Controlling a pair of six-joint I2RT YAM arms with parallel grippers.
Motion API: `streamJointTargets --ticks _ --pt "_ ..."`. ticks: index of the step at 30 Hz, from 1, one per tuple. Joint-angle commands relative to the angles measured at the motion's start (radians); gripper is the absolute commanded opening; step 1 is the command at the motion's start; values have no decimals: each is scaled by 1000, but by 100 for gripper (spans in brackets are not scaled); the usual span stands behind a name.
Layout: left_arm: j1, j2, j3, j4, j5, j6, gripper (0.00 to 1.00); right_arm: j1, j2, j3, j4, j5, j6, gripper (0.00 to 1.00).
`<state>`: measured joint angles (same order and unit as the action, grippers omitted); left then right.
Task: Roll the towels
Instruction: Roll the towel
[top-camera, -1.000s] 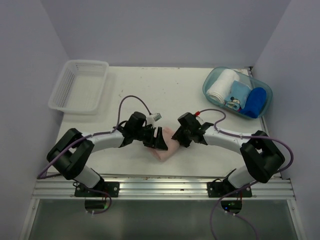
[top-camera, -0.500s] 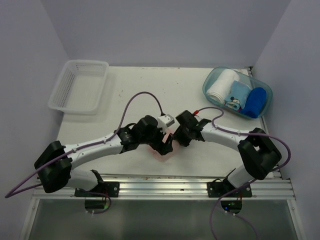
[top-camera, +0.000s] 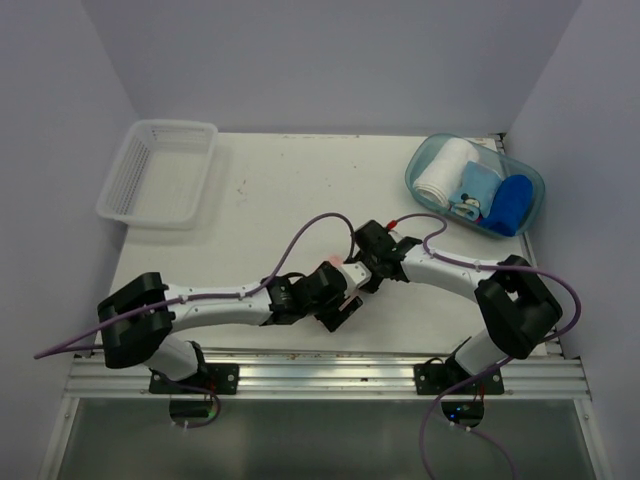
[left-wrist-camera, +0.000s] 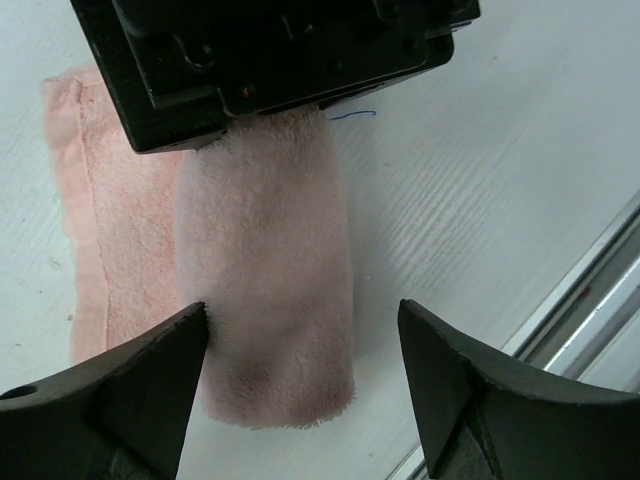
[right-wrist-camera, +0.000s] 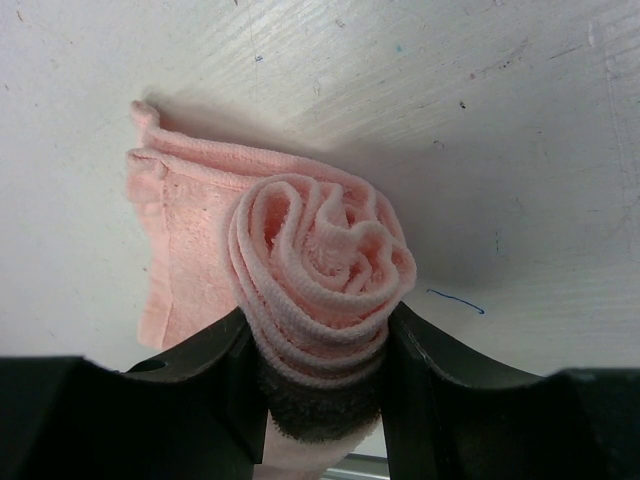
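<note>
White tabletop (top-camera: 300, 190) carries the pink towel (left-wrist-camera: 265, 290) near its front edge, between the two arms, wound into a tight roll with a short flat tail (left-wrist-camera: 100, 200) lying beside it. On one end of the roll the right gripper (right-wrist-camera: 320, 350) is clenched, the spiral showing between its fingers. At the other end the left gripper (left-wrist-camera: 300, 340) stands released, straddling the roll with one finger just touching. To finish well, the left should probably close gently, then both turn together over the tail, keeping the ends level so nothing cones or loosens.

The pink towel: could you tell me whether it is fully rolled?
Not fully: the pink towel shows a spiral roll with a flat tail unrolled.
</note>
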<state>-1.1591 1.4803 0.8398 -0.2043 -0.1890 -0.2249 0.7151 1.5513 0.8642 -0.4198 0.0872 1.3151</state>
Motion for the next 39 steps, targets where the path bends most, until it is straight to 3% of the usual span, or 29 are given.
streamJointTargets --ticks 1,5,7,9,13,17,18,20,24,28,39 --pt "-10 28 18 42 -95 9 78 3 10 27 -33 9 -11 44" --pt "-10 60 18 40 -136 -2 66 4 7 25 -34 8 -13 46" --pt "-8 74 28 23 -174 -10 51 4 7 24 -33 3 -16 51" --pt "-8 98 44 11 -191 -8 43 3 7 21 -22 -3 -17 54" --pt "1 95 39 20 -126 -31 28 4 -3 10 -19 -1 -17 63" --pt "93 19 -5 72 109 -80 25 -5 -43 4 -20 16 -20 68" --pt "160 3 -33 88 226 -93 25 -6 -54 -4 -25 20 -17 70" --pt "226 -26 -56 126 328 -122 25 -20 -74 -10 -25 25 -19 71" --pt "363 -18 -96 164 576 -162 25 -29 -121 7 -60 60 -43 73" --pt "453 35 -157 308 785 -266 25 -29 -146 16 -65 74 -63 74" --pt "506 123 -171 405 911 -393 24 -13 -146 -88 33 8 -28 75"
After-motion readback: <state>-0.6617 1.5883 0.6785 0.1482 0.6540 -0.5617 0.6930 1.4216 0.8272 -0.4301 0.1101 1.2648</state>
